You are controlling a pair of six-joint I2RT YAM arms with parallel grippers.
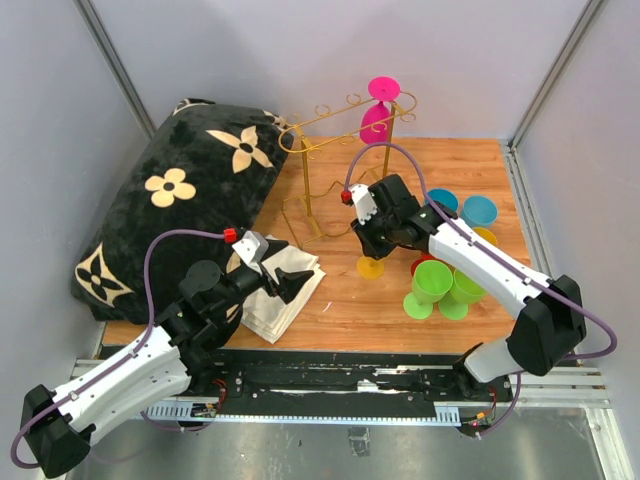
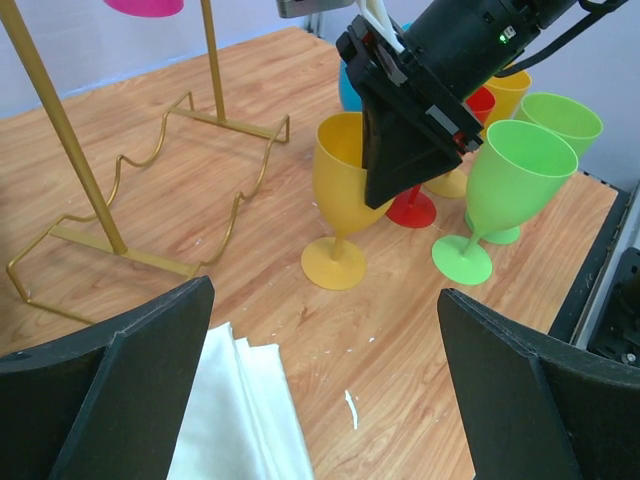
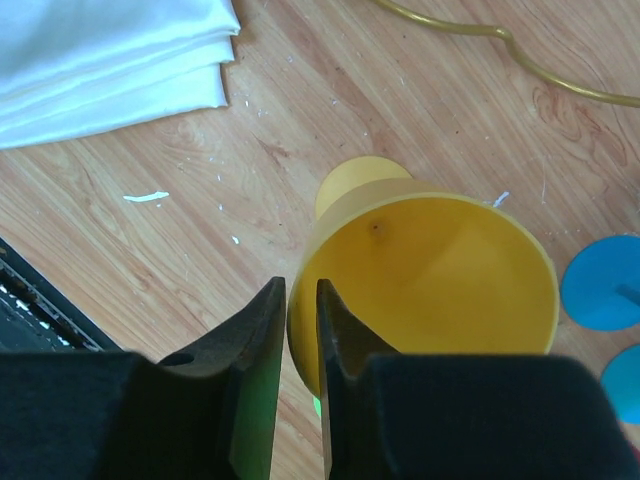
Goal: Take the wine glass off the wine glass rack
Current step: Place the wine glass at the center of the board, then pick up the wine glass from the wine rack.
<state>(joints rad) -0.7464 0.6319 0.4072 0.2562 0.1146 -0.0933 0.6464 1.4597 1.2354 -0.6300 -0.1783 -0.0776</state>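
The right gripper [image 3: 300, 292] straddles the thin rim of a yellow plastic wine glass [image 3: 430, 270], one black finger outside the smooth, empty bowl and one inside. Only a narrow slit separates them, and I cannot tell whether they pinch the wall. The glass stands upright on the wood-grain table [image 2: 400, 350]. Beyond these fingers, the thin gold wire wine glass rack [image 2: 65, 135] carries a pink wine glass [image 1: 377, 120] hanging upside down from its top rail. The left gripper [image 2: 325, 290] has its fingers spread wide and empty, with a folded white cloth [image 2: 240, 400] under its left finger
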